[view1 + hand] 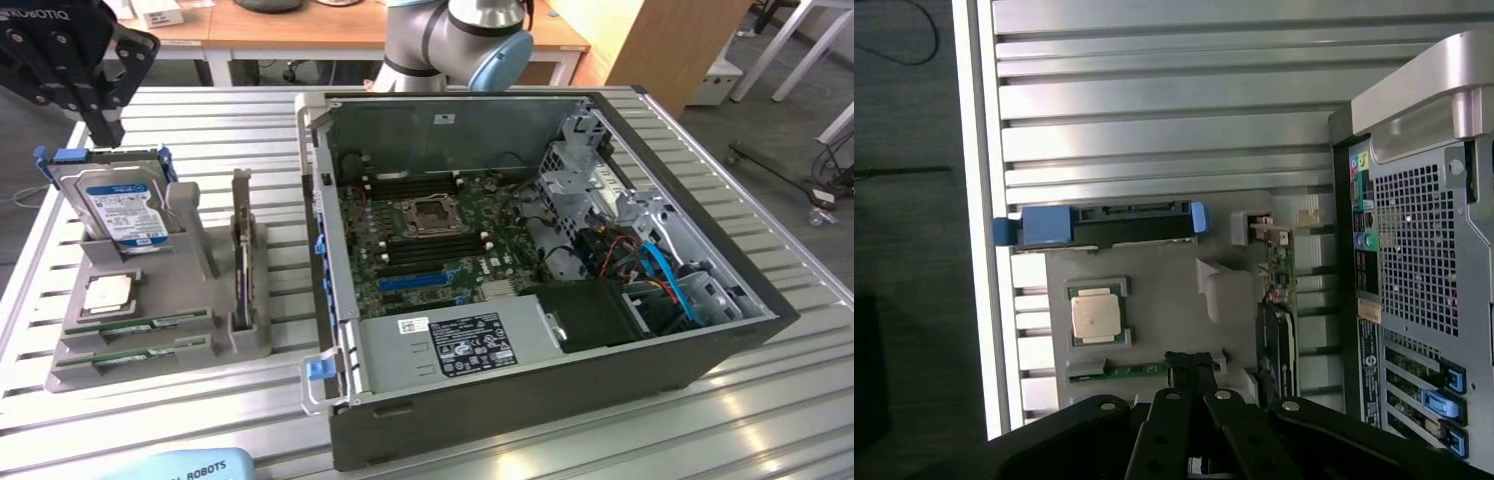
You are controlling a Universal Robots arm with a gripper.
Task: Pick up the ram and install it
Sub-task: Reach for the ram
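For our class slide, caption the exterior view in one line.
Shut gripper hangs above the grey parts tray holding two RAM sticks, beside the open computer case.

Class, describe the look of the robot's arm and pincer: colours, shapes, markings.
The silver-grey tubular arm has rounded joints with pale blue caps. The black pincer is built of flat angular link bars joined by silver pivot pins, and its body carries white lettering.

"ROBOTIQ" printed on the gripper [107, 128]. "ROBOTS" legible on pale blue casing [174, 466]. Power-supply label [454, 345]: print illegible.
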